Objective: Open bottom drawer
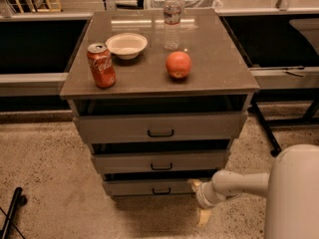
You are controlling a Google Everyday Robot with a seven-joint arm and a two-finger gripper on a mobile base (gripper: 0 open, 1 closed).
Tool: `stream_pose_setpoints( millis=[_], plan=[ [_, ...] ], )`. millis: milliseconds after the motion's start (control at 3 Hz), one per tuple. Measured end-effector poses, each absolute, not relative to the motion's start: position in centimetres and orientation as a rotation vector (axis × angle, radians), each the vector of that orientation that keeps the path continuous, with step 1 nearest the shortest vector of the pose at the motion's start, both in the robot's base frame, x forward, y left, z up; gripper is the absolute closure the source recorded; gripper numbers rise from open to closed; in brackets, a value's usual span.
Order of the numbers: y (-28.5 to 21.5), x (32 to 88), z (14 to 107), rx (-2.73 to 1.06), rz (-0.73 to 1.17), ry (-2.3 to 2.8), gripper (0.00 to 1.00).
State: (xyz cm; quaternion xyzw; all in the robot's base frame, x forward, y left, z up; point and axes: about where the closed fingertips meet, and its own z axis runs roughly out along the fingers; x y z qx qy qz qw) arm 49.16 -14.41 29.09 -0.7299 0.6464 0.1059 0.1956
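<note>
The bottom drawer [149,187] is the lowest, narrowest grey front of the cabinet, with a small dark pull handle [161,190] at its centre. All three drawers stand shut, with dark gaps above them. My white arm reaches in from the lower right. My gripper [201,203] hangs low by the drawer's right end, pointing at the floor, to the right of the handle and not on it.
On the cabinet top [219,59] stand a red soda can [101,65], a white bowl [127,45], a water bottle [172,20] and a red apple [178,64]. Dark shelving runs along both sides behind. A black stand leg [11,214] lies at lower left on the speckled floor.
</note>
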Motion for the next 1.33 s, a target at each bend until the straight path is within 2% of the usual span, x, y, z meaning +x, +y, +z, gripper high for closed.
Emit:
stream_pose_setpoints(
  millis=[667, 1333],
  plan=[
    [-18.9, 52.3, 27.2, -1.838, 0.088, 1.674, 0.00],
    [-19.8, 55.7, 26.6, -1.846, 0.169, 1.556, 0.00]
  ],
)
